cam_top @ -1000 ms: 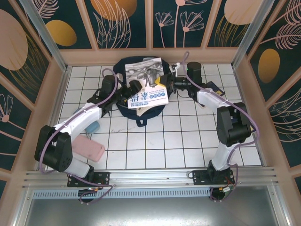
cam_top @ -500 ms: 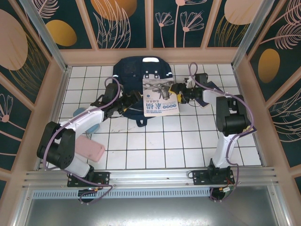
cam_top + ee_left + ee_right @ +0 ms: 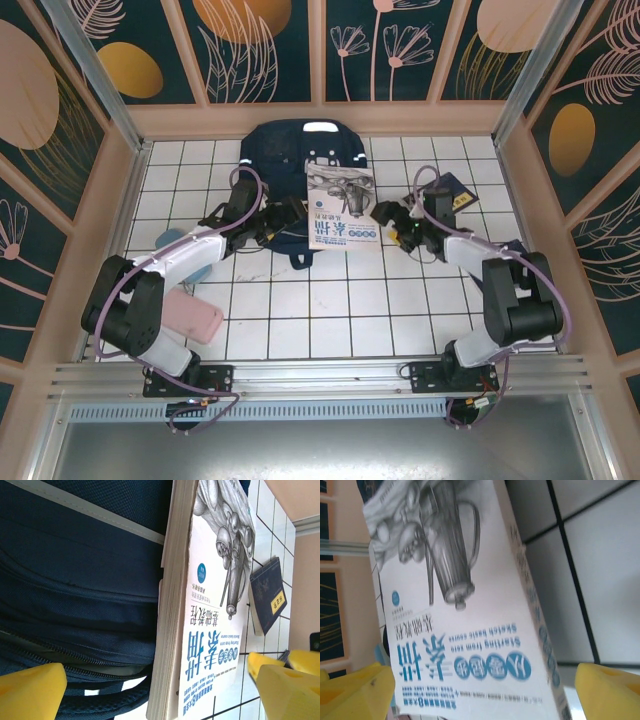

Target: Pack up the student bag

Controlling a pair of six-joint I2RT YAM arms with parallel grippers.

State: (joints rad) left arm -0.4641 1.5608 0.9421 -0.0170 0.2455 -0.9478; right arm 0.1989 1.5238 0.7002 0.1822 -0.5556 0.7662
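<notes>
Student bag (image 3: 290, 150), a large navy-blue fabric backpack, lies flat at the far middle of the white-tiled worktop (image 3: 400, 300). Right pincer (image 3: 385, 214) has just spread wide, leaving the thick white sketching textbook (image 3: 341, 205) on the bag's right edge, not inside. Left pincer (image 3: 283, 216) gapes empty beside it.

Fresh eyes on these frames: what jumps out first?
The white paperback sketching book with blue title lying on the large navy-blue fabric backpack, far centre of the tiled table. The left gripper and right gripper flank it, jaws open. A flat pink case sits near-left.
</notes>
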